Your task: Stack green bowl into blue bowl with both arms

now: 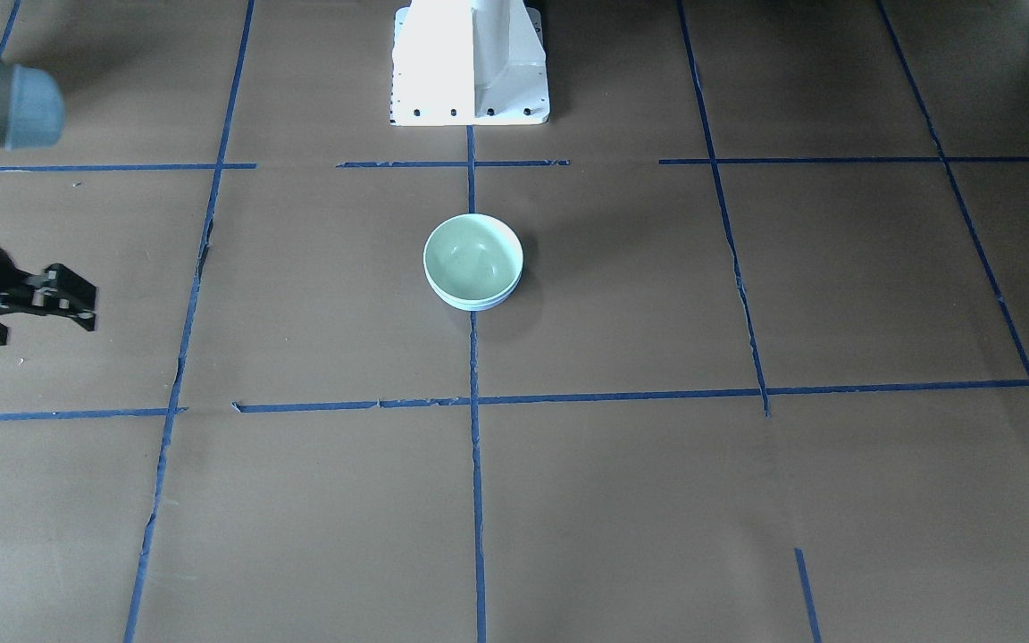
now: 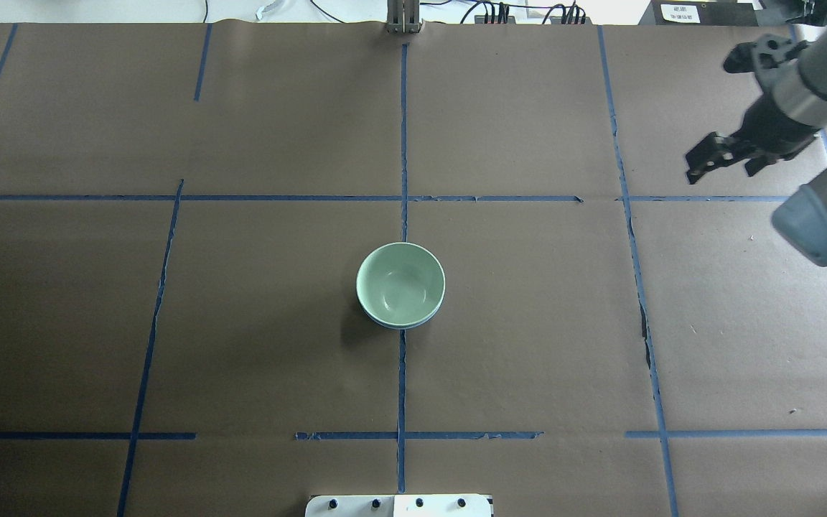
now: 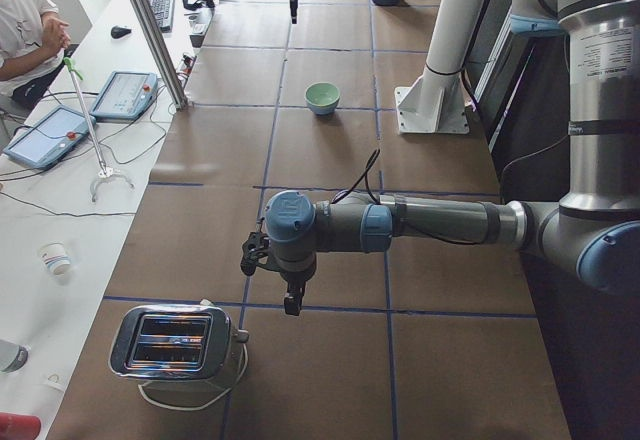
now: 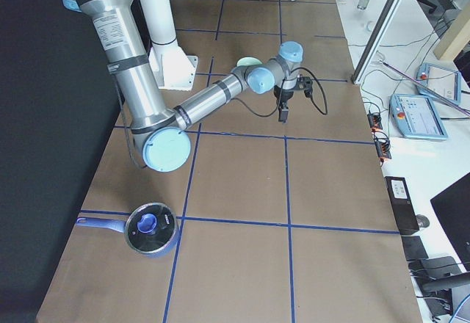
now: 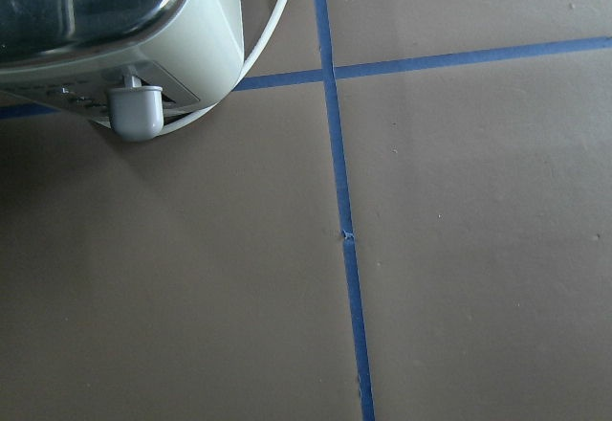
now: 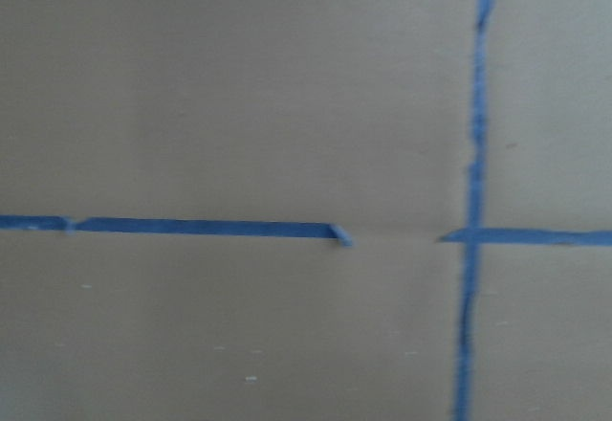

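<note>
The green bowl (image 1: 470, 254) (image 2: 400, 282) sits nested inside the blue bowl (image 1: 476, 305) (image 2: 400, 325) at the table's middle; only a thin blue rim shows under it. The pair also shows in the exterior left view (image 3: 322, 96). My right gripper (image 1: 43, 320) (image 2: 723, 171) hangs open and empty above the table, far off to the bowls' right side. My left gripper (image 3: 289, 303) shows only in the exterior left view, near a toaster, and I cannot tell whether it is open or shut. Both wrist views show brown paper and blue tape, the left one also the toaster.
A chrome toaster (image 3: 175, 345) (image 5: 96, 19) with a white cord stands at the table's left end. A blue-lidded pot (image 4: 150, 227) stands at the right end. The white pedestal (image 1: 470, 62) is behind the bowls. An operator sits at the side bench (image 3: 25, 20).
</note>
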